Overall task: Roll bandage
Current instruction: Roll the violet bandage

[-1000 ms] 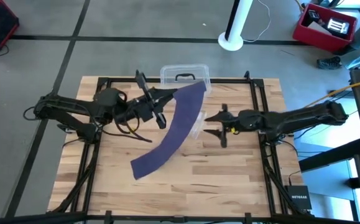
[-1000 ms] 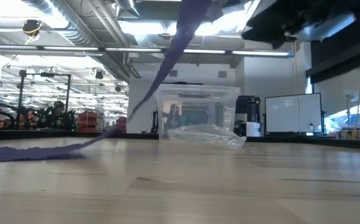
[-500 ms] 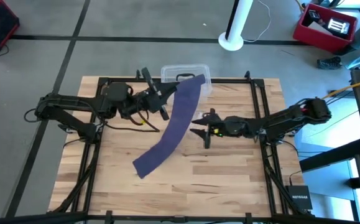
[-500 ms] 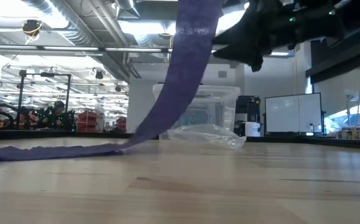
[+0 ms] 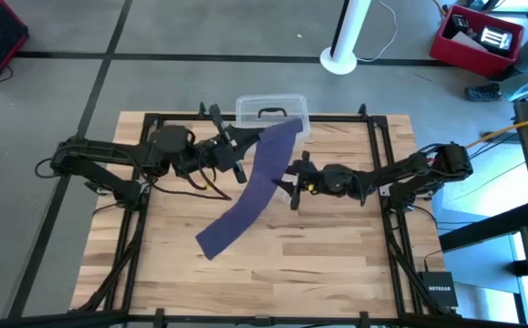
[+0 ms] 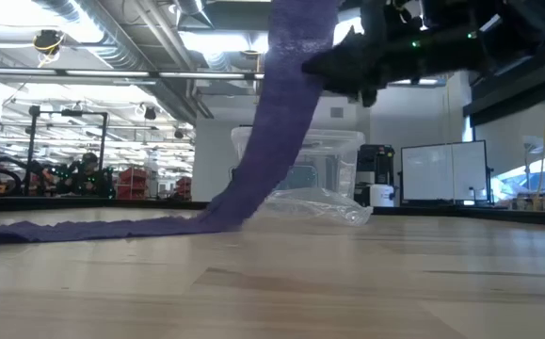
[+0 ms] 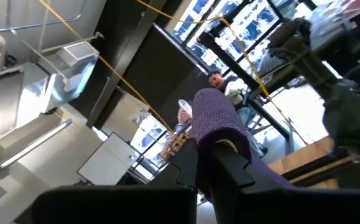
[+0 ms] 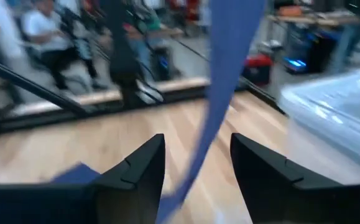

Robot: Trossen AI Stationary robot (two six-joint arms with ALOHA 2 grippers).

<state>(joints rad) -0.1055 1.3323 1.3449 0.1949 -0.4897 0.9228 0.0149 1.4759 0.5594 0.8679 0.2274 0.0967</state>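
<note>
**Bandage held up at one end, second gripper closing in**

Left gripper point(image 5: 245, 138) clenched on the upper end of the bandage point(image 5: 250, 187), raised above the table point(image 5: 336, 246) near its far edge. In the left wrist view, seen pinched between the two dark fingers point(image 7: 229, 168), the purple fabric point(image 7: 220, 121) folded over their tips. Hung from that grip as a long strip, sloping down and toward the near left, with the lower end lying flat on the wood. In the low view, draped from the top of the picture down to the tabletop, the tail point(image 6: 74, 228) stretched flat off to the left.

Behind the strip, a clear box point(image 5: 273, 111) with a black handle at the far edge, and a crinkly bag point(image 6: 314, 205) in front of it.

Right gripper point(image 5: 294, 180) held just beside the strip's right edge, partway up its hanging length, fingers point(image 8: 136, 168) parted and empty, the bandage point(image 8: 220, 93) seen running between them but not touched.
</note>
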